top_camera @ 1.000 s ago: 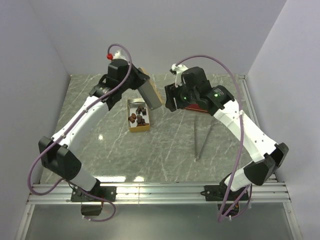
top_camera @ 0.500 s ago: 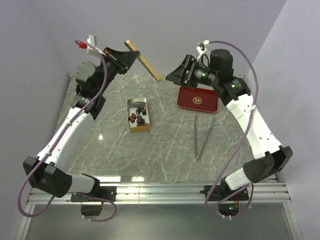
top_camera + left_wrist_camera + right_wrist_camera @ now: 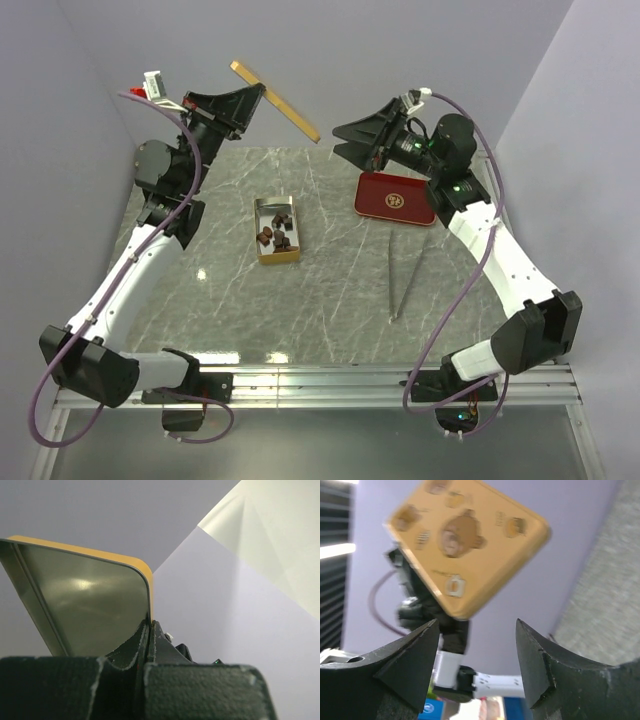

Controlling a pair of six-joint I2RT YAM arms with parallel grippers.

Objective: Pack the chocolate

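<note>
This is a robotics lab test cell, not a lived-in room. A grey marble-patterned worktop (image 3: 330, 300) is boxed in by plain pale lilac walls (image 3: 330, 60) at 9, 12 and 3 o'clock. At 6 o'clock an aluminium rail (image 3: 320, 378) has two white-and-black robot arms bolted to it. The left arm (image 3: 135, 265) ends in the left claw (image 3: 258, 97), and the right arm (image 3: 500, 262) ends in the right claw (image 3: 340, 143). Purple cables (image 3: 494, 165) loop along both arms. The light is flat and even.
</note>
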